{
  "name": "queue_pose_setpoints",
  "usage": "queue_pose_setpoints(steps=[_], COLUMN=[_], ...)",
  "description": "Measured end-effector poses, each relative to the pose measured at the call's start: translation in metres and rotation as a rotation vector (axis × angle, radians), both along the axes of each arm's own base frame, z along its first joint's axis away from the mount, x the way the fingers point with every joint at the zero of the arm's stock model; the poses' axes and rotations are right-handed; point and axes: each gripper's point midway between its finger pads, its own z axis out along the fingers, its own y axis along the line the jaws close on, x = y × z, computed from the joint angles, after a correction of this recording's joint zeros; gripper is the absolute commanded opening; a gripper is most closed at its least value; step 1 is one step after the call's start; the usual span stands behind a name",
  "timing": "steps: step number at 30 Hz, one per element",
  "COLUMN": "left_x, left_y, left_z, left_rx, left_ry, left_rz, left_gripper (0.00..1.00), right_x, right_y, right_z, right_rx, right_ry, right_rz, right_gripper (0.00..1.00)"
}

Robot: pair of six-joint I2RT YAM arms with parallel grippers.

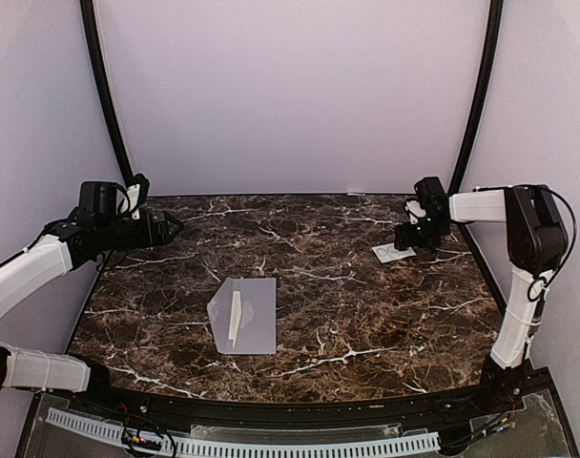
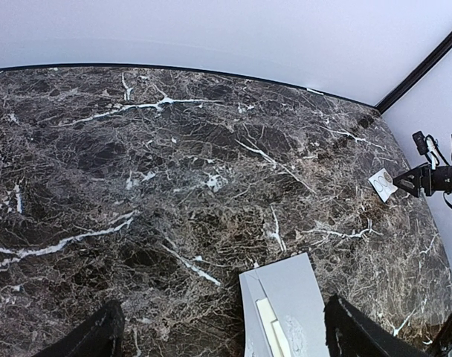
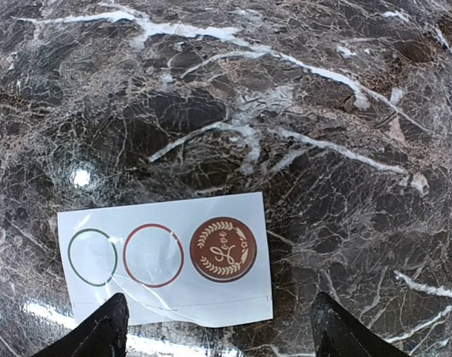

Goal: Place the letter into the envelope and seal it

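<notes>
While the envelope (image 1: 244, 315) lies untouched, left gripper (image 2: 222, 327) and right gripper (image 3: 218, 327) gape.
Right seemingly hovers over sticker sheet (image 3: 166, 256).

Soft, even light filled the space and made the walls (image 1: 290, 95) look pale purple. A small white spot of glare shone on the dark table (image 3: 308, 89). Close up, the right gripper (image 3: 222, 331) looked black and blurry.

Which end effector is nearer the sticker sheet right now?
Right. The right end effector is directly over the sticker sheet, near the table's far-right corner. The left end effector is at the far-left edge, across the table, beyond the envelope.
</notes>
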Motion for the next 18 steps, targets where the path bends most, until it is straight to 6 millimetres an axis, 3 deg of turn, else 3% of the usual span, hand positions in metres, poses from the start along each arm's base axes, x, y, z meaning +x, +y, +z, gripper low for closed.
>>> queue_pose_setpoints(steps=[8,18], left_x=[0.0,0.0], left_y=[0.0,0.0], left_z=[-0.002,-0.002], left_rx=[0.001,0.0], left_ry=[0.005,0.006], left_rz=[0.0,-0.001], left_gripper=[0.92,0.92], right_x=[-0.005,-0.006], right_y=[-0.001,-0.001], right_z=[-0.024,-0.027], right_rx=[-0.014,-0.013], right_ry=[0.054,0.058], right_rz=[0.003,0.002], right_gripper=[0.77,0.59])
